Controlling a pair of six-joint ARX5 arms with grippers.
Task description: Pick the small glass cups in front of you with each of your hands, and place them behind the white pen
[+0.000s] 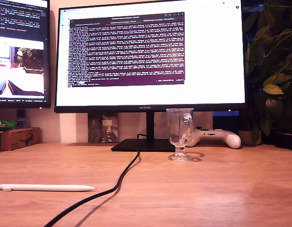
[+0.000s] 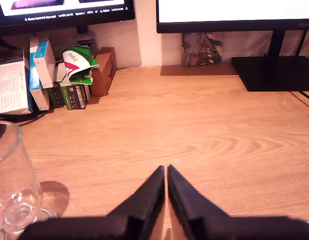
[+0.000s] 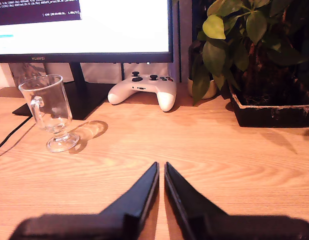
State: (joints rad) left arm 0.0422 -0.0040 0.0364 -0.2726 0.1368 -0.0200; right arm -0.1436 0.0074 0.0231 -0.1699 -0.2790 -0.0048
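Observation:
One small glass cup [image 1: 180, 135] stands upright on the wooden desk in front of the monitor stand, right of the middle of the exterior view. The second wrist view shows this cup [image 3: 49, 112] ahead of and off to one side of my second gripper [image 3: 161, 164], which is shut and empty. Another glass cup [image 2: 9, 170], partly cut off, stands close beside my first gripper [image 2: 166, 167], also shut and empty. The white pen [image 1: 44, 187] lies flat at the exterior view's lower left. Neither arm shows in the exterior view.
A black cable [image 1: 115, 182] runs from the monitor base [image 1: 136, 145] toward the desk's front, past the pen's tip. A white game controller [image 1: 217, 137] and a potted plant [image 3: 254, 65] sit at the exterior view's right. Boxes [image 2: 44, 75] are stacked by the wall.

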